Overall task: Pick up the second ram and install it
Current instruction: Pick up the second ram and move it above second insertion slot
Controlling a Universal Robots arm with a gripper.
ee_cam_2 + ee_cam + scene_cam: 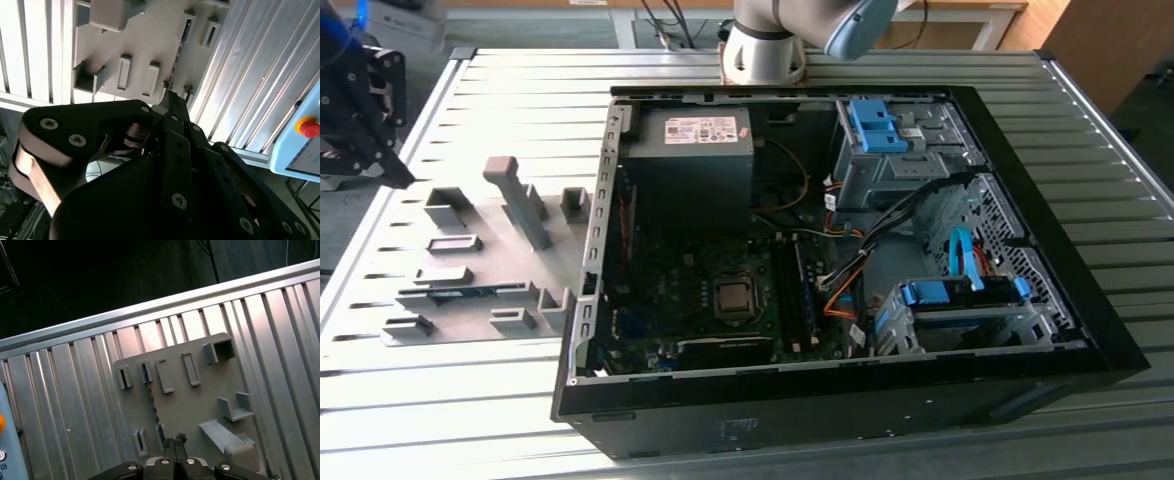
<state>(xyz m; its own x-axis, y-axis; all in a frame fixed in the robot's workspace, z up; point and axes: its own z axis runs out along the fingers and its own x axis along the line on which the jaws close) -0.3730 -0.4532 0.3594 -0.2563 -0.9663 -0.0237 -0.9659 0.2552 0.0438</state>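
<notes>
While gripper (175, 440) hangs above slatted table (75, 390), floor (100, 280) dark

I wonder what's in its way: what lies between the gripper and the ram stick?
In the exterior view, small grey holder blocks on the plate lie between the gripper and the ram.

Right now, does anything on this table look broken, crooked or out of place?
Nothing stands out. The computer case lies open and flat on the table, and the ram stick sits on edge in the grey holder plate.
</notes>
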